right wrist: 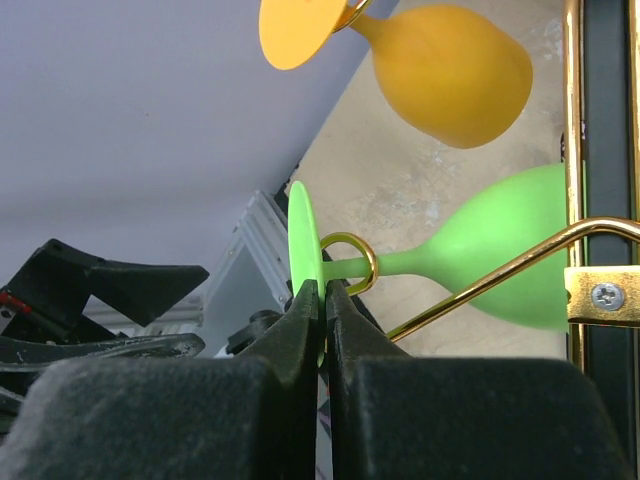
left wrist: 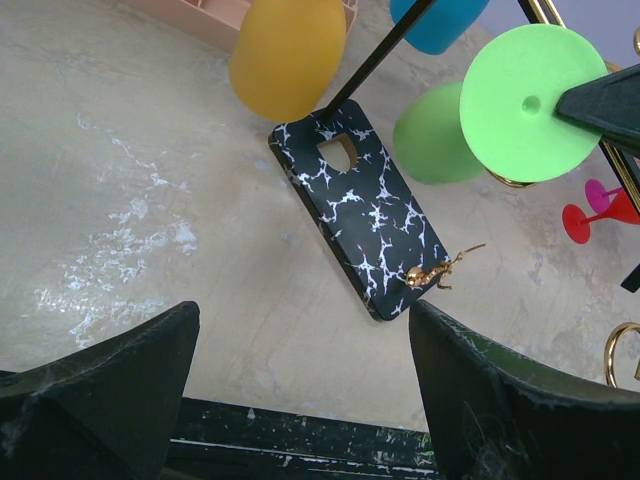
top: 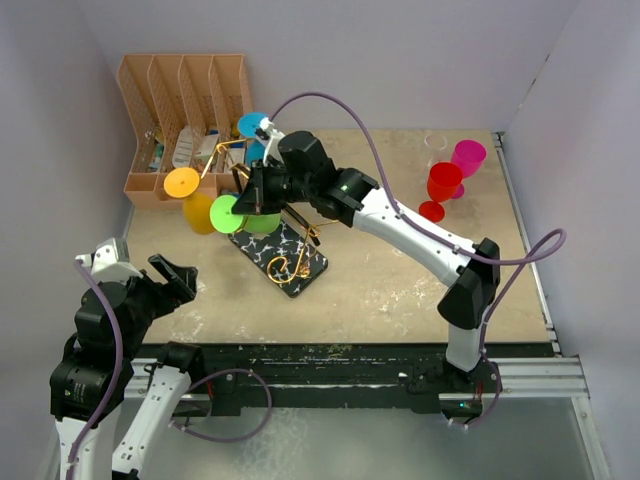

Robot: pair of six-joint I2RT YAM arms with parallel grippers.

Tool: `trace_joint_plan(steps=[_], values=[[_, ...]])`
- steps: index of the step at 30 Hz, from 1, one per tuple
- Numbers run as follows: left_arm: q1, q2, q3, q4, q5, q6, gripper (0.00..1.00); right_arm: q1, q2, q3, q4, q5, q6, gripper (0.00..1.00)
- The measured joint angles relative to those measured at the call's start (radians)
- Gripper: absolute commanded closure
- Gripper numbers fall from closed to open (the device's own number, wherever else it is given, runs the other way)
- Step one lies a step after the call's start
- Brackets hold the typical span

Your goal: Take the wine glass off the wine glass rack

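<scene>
Overhead view of a tan table (top: 400,290) with two robot arms reaching in from its near edge. A gold wire rack (top: 288,264) on a black, white-veined base (left wrist: 365,215) stands left of centre.

A green wine glass (right wrist: 500,260) hangs sideways on the rack. Its stem lies through a curled gold loop at the end of one rack arm. The bowl is next to the rack's upright post, and the flat round foot faces outward to the left.

The right gripper (right wrist: 321,292) is clamped tight on the rim of that green foot, one finger on each face of the disc, just outside the loop.

An orange wine glass (top: 198,214) hangs beside the green one, a little farther back and left. A blue wine glass (top: 252,126) hangs on the rack's far side.

The left gripper (top: 178,277) hovers high near the table's front left, well apart from the rack. Its fingers are spread wide with nothing between them.

An orange-brown slotted file organiser (top: 185,110) stands at the back left corner, just behind the rack. At the far right, a red glass (top: 440,185) and a pink glass (top: 467,160) stand upright close together. A faint clear shape just behind them may be another glass, but it is too pale to be sure.
</scene>
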Motion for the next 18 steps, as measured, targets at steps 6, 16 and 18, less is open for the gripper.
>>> trace_joint_plan(steps=[6, 16, 18], values=[[0.0, 0.0, 0.0, 0.0, 0.0, 0.0, 0.11, -0.021, -0.024, -0.071, 0.079, -0.052, 0.068, 1.0], [0.0, 0.0, 0.0, 0.0, -0.001, 0.0, 0.1, -0.027, -0.031, -0.089, 0.173, -0.158, 0.153, 1.0], [0.0, 0.0, 0.0, 0.0, -0.001, 0.0, 0.1, -0.029, -0.031, -0.095, 0.185, -0.176, 0.167, 1.0]])
